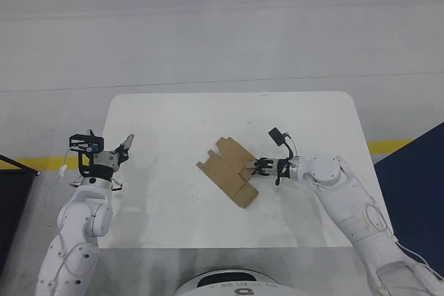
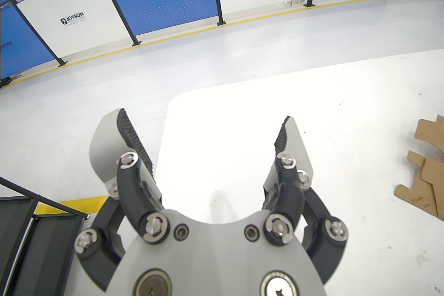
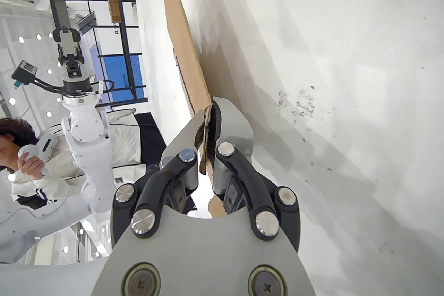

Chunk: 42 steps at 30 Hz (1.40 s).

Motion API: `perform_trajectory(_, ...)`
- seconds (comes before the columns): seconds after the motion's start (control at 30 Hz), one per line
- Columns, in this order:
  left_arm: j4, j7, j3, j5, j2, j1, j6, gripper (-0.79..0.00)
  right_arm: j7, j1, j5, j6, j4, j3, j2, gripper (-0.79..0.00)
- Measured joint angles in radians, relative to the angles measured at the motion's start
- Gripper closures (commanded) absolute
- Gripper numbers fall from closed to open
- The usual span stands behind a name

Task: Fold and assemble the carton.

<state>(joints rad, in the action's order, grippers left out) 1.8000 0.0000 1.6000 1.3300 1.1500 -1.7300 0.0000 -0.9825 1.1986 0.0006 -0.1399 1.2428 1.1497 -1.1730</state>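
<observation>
Clamped on one edge of the flat brown carton [image 3: 184, 51], the right gripper [image 3: 209, 118] pinches the cardboard; the carton lies near the middle of the table [image 1: 170, 214], not yet folded up; the left gripper [image 2: 204, 124] hangs spread wide by the table's left edge, well apart. Moving the whole carton looks like the step in hand; next, the free arm should brace the sheet.

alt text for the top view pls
The right hand grips one edge of a flattened brown carton at the middle of a white table. The left hand hangs open and empty at the table's left edge, apart from the carton.
</observation>
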Motion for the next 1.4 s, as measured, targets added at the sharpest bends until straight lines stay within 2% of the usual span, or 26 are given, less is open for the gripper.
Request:
perform_trajectory(0.1, 0.0, 0.0, 0.0, 0.0, 0.0, 0.0, 0.0, -0.785, -0.028, 0.006, 0.08, -0.069, 0.001, 0.019, 0.001, 0.0)
perform_trajectory(0.2, 0.0, 0.0, 0.0, 0.0, 0.0, 0.0, 0.0, -0.785, -0.065, 0.031, 0.176, -0.184, 0.027, 0.066, 0.01, 0.0)
perform_trajectory(0.33, 0.0, 0.0, 0.0, 0.0, 0.0, 0.0, 0.0, -0.785, -0.079, 0.103, 0.263, -0.34, 0.121, 0.162, 0.03, 0.0)
perform_trajectory(0.47, 0.0, 0.0, 0.0, 0.0, 0.0, 0.0, 0.0, -0.785, -0.037, 0.189, 0.281, -0.46, 0.228, 0.271, 0.049, 0.0)
perform_trajectory(0.53, 0.0, 0.0, 0.0, 0.0, 0.0, 0.0, 0.0, -0.785, -0.035, 0.224, 0.289, -0.483, 0.256, 0.302, 0.055, 0.0)
perform_trajectory(0.9, 0.0, 0.0, 0.0, 0.0, 0.0, 0.0, 0.0, -0.785, -0.035, 0.219, 0.287, -0.478, 0.25, 0.3, 0.054, 0.0)
perform_trajectory(0.97, 0.0, 0.0, 0.0, 0.0, 0.0, 0.0, 0.0, -0.785, 0.01, 0.209, 0.237, -0.466, 0.22, 0.29, 0.052, 0.0)
perform_trajectory(1.2, 0.0, 0.0, 0.0, 0.0, 0.0, 0.0, 0.0, -0.785, 0.203, 0.151, 0.053, -0.664, 0.23, 0.292, 0.046, 0.0)
perform_trajectory(1.4, 0.0, 0.0, 0.0, 0.0, 0.0, 0.0, 0.0, -0.785, 0.271, 0.126, -0.019, -0.702, 0.235, 0.258, 0.042, 0.0)
